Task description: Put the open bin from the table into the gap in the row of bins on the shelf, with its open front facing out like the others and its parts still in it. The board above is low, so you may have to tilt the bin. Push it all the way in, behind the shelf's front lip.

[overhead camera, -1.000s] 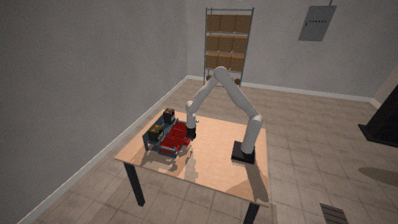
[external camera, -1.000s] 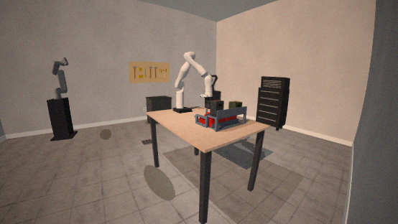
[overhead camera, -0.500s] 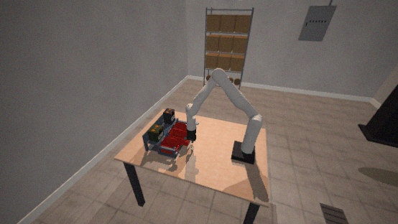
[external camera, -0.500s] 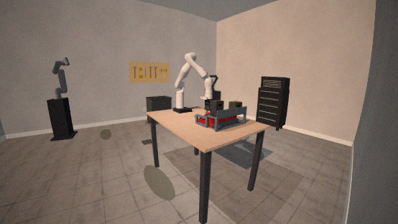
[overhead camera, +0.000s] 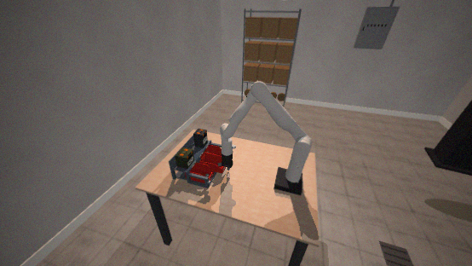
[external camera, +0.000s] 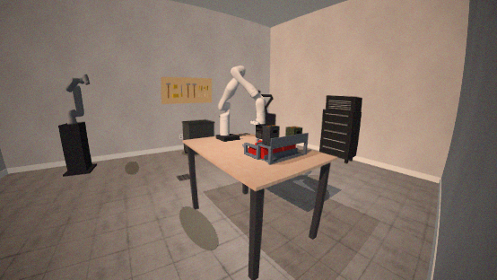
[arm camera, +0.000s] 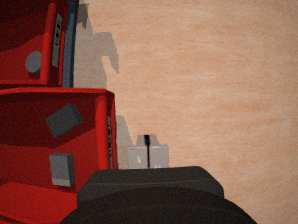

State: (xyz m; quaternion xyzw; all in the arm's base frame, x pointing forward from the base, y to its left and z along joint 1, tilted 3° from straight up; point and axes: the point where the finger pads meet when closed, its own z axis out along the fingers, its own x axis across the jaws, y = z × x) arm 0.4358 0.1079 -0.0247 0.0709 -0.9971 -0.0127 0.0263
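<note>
A low blue-grey shelf [overhead camera: 190, 161] stands at the table's left side and holds a row of red open bins [overhead camera: 208, 163]. My gripper [arm camera: 147, 146] is shut with nothing between its fingers. It stands low over the table just in front of the middle bin's open front, and I cannot tell whether it touches the bin. The gripper also shows in the top view [overhead camera: 227, 164].
Two dark boxes [overhead camera: 200, 137] [overhead camera: 184, 157] sit on the shelf's top board. The arm's base [overhead camera: 289, 183] stands at the table's right side. The shelf also shows in the exterior view [external camera: 275, 147] near the table's far right edge.
</note>
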